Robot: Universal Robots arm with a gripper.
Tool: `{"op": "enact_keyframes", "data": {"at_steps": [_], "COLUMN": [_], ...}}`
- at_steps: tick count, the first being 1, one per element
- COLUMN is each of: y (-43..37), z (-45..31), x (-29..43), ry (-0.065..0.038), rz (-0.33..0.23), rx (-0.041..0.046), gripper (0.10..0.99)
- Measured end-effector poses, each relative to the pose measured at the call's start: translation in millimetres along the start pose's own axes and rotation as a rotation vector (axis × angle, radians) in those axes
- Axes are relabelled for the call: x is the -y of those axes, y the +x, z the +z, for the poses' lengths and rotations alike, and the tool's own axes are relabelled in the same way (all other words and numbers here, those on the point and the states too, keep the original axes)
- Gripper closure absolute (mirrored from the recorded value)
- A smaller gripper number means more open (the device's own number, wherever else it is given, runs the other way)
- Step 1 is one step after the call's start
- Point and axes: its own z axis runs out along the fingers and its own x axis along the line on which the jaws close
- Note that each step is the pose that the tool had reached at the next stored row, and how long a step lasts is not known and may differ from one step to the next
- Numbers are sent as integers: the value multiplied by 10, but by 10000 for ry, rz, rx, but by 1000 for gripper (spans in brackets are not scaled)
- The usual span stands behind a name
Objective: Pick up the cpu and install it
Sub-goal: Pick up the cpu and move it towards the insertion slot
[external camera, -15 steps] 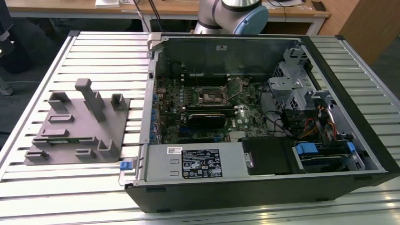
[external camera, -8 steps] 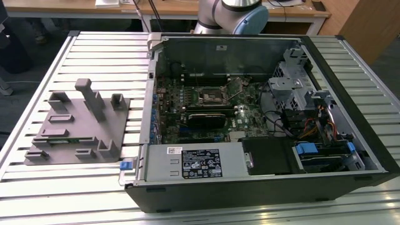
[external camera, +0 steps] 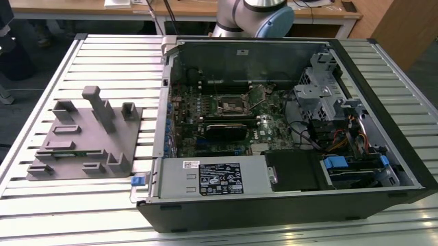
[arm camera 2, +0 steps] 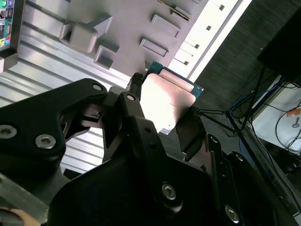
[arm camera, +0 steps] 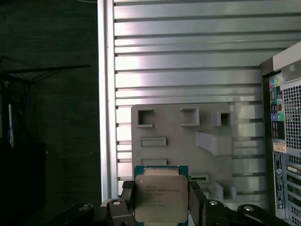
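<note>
Jaws clamped on the cpu, held above the grey tray — computer case beside it

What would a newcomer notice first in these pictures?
In the first wrist view, the small flat square cpu with a shiny silver top is clamped between the black fingers of the gripper, with the grey plastic tray behind it. In the exterior view, a large open black computer case lies on the slatted metal table.
</note>
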Motion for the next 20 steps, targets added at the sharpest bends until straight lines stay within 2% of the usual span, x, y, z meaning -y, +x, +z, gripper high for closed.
{"op": "enact_keyframes", "data": {"at_steps": [8,20], "y": [-101,-139], "z": [2,4], "x": [-5,-6], "ry": [-8,-7], "rz": [-1,-1], "rx": [1,0], "gripper": [545,545]}}
